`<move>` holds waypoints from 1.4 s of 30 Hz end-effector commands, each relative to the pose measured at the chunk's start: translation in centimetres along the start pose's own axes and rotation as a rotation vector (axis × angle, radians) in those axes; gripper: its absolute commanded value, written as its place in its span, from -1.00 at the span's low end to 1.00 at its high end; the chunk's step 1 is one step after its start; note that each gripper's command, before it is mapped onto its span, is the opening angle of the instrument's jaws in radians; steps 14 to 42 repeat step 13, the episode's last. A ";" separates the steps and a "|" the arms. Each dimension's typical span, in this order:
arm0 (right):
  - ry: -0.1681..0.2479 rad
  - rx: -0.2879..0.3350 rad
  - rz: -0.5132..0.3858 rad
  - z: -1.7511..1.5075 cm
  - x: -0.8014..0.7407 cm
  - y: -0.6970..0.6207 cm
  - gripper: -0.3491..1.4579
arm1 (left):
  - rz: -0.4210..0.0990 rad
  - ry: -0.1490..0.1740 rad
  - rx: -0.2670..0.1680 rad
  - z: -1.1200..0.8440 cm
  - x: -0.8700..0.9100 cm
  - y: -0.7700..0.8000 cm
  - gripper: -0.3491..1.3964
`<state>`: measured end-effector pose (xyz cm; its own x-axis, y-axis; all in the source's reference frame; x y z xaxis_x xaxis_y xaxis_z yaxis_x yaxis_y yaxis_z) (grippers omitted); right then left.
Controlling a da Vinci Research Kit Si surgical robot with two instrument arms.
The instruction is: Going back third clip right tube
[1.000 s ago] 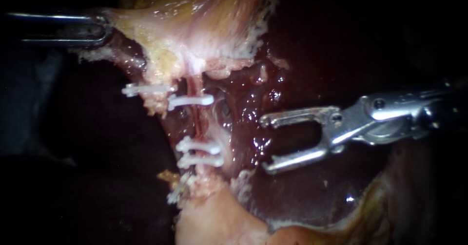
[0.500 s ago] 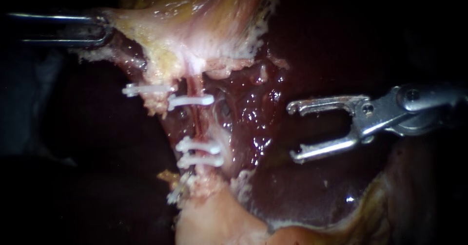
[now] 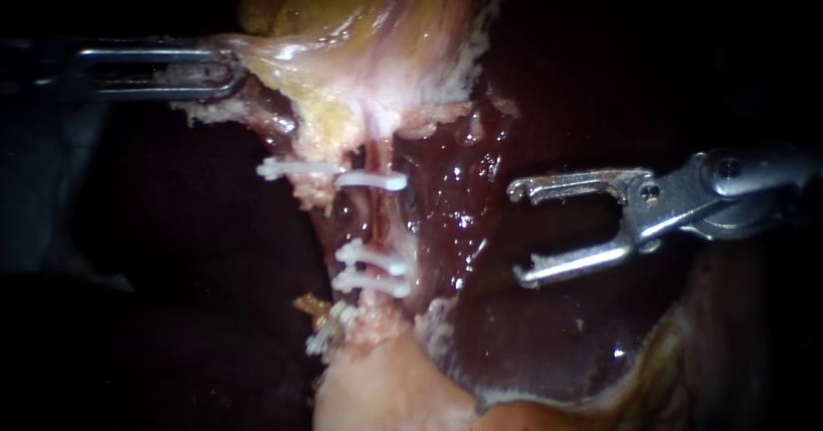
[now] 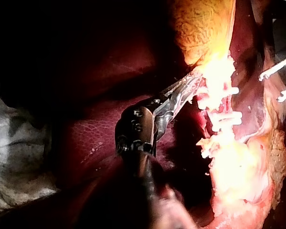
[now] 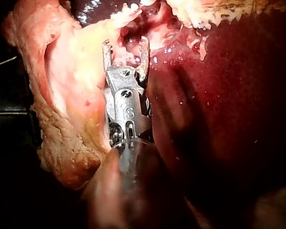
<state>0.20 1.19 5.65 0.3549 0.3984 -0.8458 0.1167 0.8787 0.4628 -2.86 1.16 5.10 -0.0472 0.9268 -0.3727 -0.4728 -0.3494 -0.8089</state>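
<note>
Since the step is a retreat from the right tube [image 3: 378, 218], what counts is that the hand of my right instrument [image 3: 519, 235] lies off to the tube's right in the endoscope view, apart from it, with wet dark liver [image 3: 549, 345] showing between them. That hand is spread wide and empty, its mouth facing the tube, and no clip sits in it. The tube runs up and down the view, and three white clips cross it: an upper clip [image 3: 371, 180] and two lower clips [image 3: 373, 258] close together. Which of them is the third I cannot tell. The right instrument's shaft leaves toward the right edge, so I judge the way back runs along that shaft, straight away from the tube and roughly square to its long axis, with nothing in the path. My left instrument [image 3: 230, 73] is the farther one from the clips; its hand is pressed onto pale tissue [image 3: 343, 80] above the tube, holding it toward the left. In the right wrist view the spread hand [image 5: 125, 45] points at pale tissue ahead, with nothing between its two halves
</note>
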 end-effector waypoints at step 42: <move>0.000 0.001 0.000 -0.02 -0.01 0.00 -0.06 | 0.005 -0.004 -0.004 0.12 -0.02 -0.01 -1.00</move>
